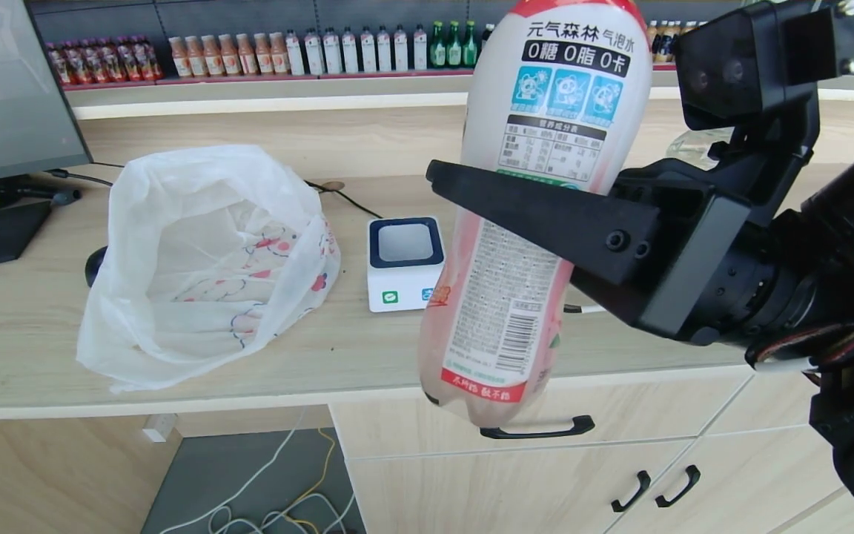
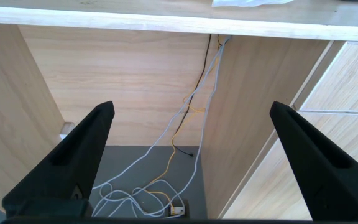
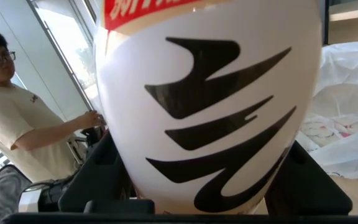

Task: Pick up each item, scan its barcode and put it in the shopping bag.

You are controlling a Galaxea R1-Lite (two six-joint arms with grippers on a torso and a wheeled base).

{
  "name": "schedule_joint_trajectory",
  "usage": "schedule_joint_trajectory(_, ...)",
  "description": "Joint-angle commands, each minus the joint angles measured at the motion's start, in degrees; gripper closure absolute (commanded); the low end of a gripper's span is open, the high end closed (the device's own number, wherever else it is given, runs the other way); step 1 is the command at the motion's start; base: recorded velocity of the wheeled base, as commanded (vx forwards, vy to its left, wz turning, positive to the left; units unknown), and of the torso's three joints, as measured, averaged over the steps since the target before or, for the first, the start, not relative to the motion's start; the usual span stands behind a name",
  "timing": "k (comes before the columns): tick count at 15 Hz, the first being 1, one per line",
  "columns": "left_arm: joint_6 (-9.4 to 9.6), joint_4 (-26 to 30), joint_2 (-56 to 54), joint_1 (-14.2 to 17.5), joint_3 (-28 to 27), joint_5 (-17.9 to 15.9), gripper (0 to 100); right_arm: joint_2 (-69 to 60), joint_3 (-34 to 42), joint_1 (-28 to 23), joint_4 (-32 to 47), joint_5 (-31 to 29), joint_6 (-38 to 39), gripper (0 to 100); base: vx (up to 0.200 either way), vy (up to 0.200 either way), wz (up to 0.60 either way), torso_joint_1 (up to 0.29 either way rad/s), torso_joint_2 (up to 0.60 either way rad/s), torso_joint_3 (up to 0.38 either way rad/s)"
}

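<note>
Shop checkout, wooden counter (image 1: 19, 319), rows of bottled drinks (image 1: 308, 52) on the back shelf (image 1: 264, 78), barcode scanner (image 1: 405, 263), monitor (image 1: 12, 81), plastic shopping bag (image 1: 204, 259)

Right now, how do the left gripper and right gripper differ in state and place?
The left gripper is open and empty; the right gripper is shut on the bottle. The left faces cables below the counter; the right is held above its level. Both have black jaws.

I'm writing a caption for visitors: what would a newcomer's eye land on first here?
The pink drink bottle, gripped nearly upright by the right claw close to the head camera, its barcode showing. Behind it on the wooden counter stand a small white scanner and, to its left, an open white shopping bag.
</note>
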Motion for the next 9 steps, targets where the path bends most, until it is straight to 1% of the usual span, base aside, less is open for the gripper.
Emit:
schedule_joint_trajectory(1, -0.01, 0.0, 0.0, 0.0, 0.0, 0.0, 0, -0.6, 0.7, 0.1, 0.0, 0.0, -0.2, 100, 0.0, 0.0, 0.0, 0.0, 0.0, 0.0)
schedule_joint_trajectory(3, -0.01, 0.0, 0.0, 0.0, 0.0, 0.0, 0, -0.6, 0.9, 0.1, 0.0, 0.0, -1.1, 100, 0.0, 0.0, 0.0, 0.0, 0.0, 0.0)
schedule_joint_trajectory(8, -0.01, 0.0, 0.0, 0.0, 0.0, 0.0, 0, -3.0, 6.2, 0.1, 0.0, -1.0, -5.1, 100, 0.0, 0.0, 0.0, 0.0, 0.0, 0.0)
schedule_joint_trajectory(9, -0.01, 0.0, 0.0, 0.0, 0.0, 0.0, 0, -3.0, 6.9, -0.1, 0.0, -3.3, -7.0, 100, 0.0, 0.0, 0.0, 0.0, 0.0, 0.0)
